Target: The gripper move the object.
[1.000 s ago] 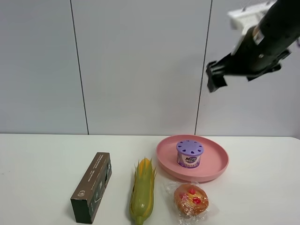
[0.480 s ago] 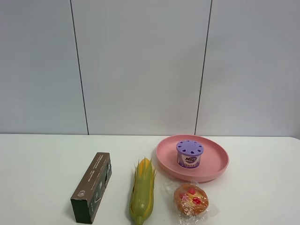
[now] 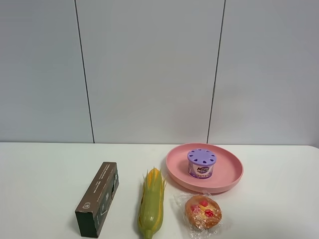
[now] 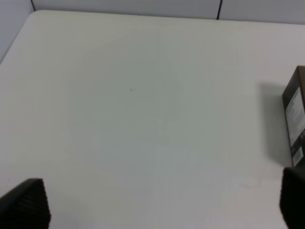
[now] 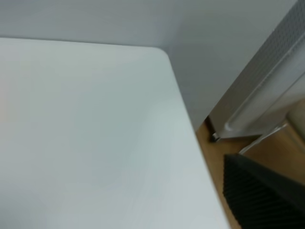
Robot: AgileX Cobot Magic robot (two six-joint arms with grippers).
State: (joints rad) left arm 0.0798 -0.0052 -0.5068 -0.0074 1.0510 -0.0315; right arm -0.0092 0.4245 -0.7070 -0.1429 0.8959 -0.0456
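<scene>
The object, a small white tub with a purple perforated lid (image 3: 202, 163), stands upright in a pink plate (image 3: 229, 177) right of the table's middle. No gripper or arm shows in the exterior high view. In the left wrist view my left gripper (image 4: 157, 207) is open and empty over bare white table, with its two black fingertips (image 4: 24, 205) far apart. In the right wrist view only one black ribbed finger (image 5: 259, 195) of my right gripper shows, far to one side, with nothing in it, over the table's rounded corner. The tub is out of view in both wrist views.
A dark oblong box (image 3: 98, 198) lies at the front left and also shows at the edge of the left wrist view (image 4: 295, 124). A corn cob (image 3: 152, 201) lies beside the plate. A wrapped muffin (image 3: 202, 211) lies in front of the plate. The table edge (image 5: 190, 143) drops to a wooden floor.
One second ago my right arm hung high at the upper right of the exterior view; it has left that view. The tub and other things have not moved.
</scene>
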